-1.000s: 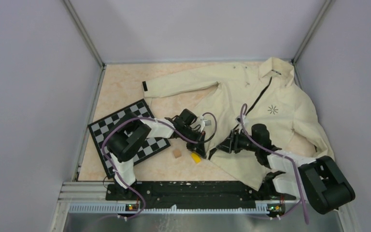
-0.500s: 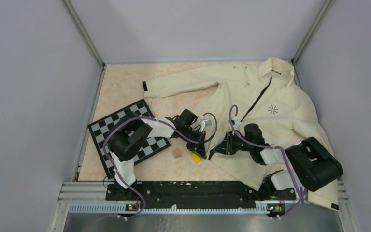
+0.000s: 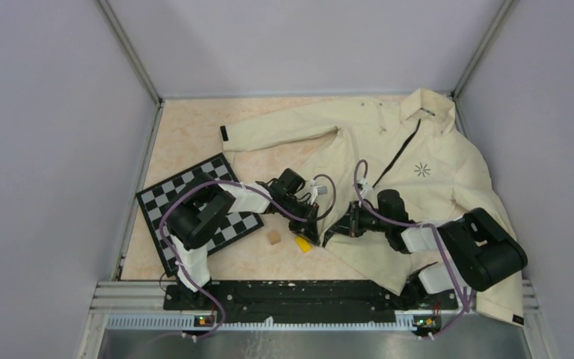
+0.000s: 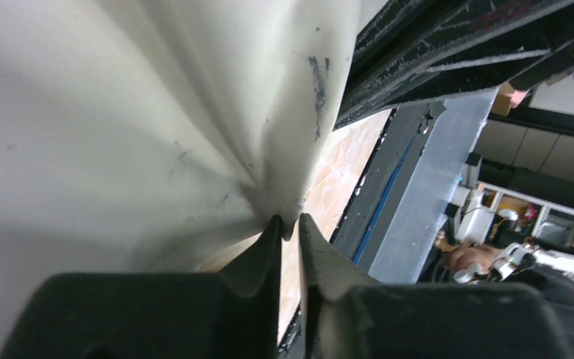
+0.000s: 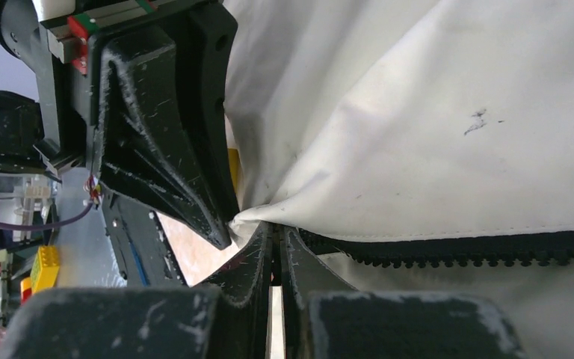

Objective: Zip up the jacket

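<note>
Jacket (image 3: pixel 448 161) hem is pinched by left claw (image 4: pixel 289 228) and right claw (image 5: pixel 277 243); zipper teeth (image 5: pixel 456 250) should be held level, taut.

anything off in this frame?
Jacket lies skewed against the right wall, one sleeve trailing to the near-right corner. Dark scuff marks on the fabric above the left gripper's pinch. Stray tan cube and yellow piece sit by the hem.

Left arm (image 3: pixel 191 223) and right arm (image 3: pixel 489 251): black joints, white link covers, looping purple cables (image 3: pixel 356 176). Scuffed black tapered fingers (image 5: pixel 248 275). Black base rail (image 3: pixel 299 293) at lower frame.
</note>
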`<state>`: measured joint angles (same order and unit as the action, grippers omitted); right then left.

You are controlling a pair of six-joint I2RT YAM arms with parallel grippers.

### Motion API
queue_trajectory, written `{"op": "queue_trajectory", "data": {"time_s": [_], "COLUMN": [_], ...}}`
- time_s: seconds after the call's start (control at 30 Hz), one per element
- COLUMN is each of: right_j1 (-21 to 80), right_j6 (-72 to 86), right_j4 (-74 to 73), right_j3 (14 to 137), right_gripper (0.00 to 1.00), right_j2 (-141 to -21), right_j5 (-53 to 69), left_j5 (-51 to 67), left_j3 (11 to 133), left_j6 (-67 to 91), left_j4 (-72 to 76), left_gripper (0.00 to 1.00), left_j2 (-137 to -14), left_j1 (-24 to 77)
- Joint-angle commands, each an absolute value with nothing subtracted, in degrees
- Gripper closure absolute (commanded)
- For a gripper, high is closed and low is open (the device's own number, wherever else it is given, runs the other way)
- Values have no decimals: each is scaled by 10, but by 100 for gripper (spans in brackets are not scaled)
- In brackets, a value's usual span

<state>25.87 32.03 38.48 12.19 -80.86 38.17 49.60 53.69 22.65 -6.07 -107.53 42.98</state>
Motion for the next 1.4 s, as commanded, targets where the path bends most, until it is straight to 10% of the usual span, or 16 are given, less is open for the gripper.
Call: {"op": "queue_trajectory", "data": {"time_s": [0.0,0.13,0.3,0.43,0.6,0.93,1.37], "right_j1": [265,265,265,266,265,255,67], "right_j6": [335,339,353,365,368,295,157], "right_j4": [402,393,387,378,278,5,-7], "right_j3": [142,140,140,140,159,274,506], "right_gripper": [100,100,100,100,100,100,100], "right_j2": [-805,-798,-775,-749,-710,-540,-752], "right_j5": [389,390,384,378,316,58,-70], "left_j5": [492,479,465,427,377,365,359], "left_j3": [540,540,552,562,554,539,501], "left_j6": [236,250,261,258,258,212,227], "left_j4": [-41,-26,-15,-30,-34,-86,-74], "left_gripper": [75,55,54,64,100,100,100], "left_j2": [-1072,-1072,-1090,-1099,-1091,-1074,-1045], "left_j1": [431,432,445,457,457,457,459]}}
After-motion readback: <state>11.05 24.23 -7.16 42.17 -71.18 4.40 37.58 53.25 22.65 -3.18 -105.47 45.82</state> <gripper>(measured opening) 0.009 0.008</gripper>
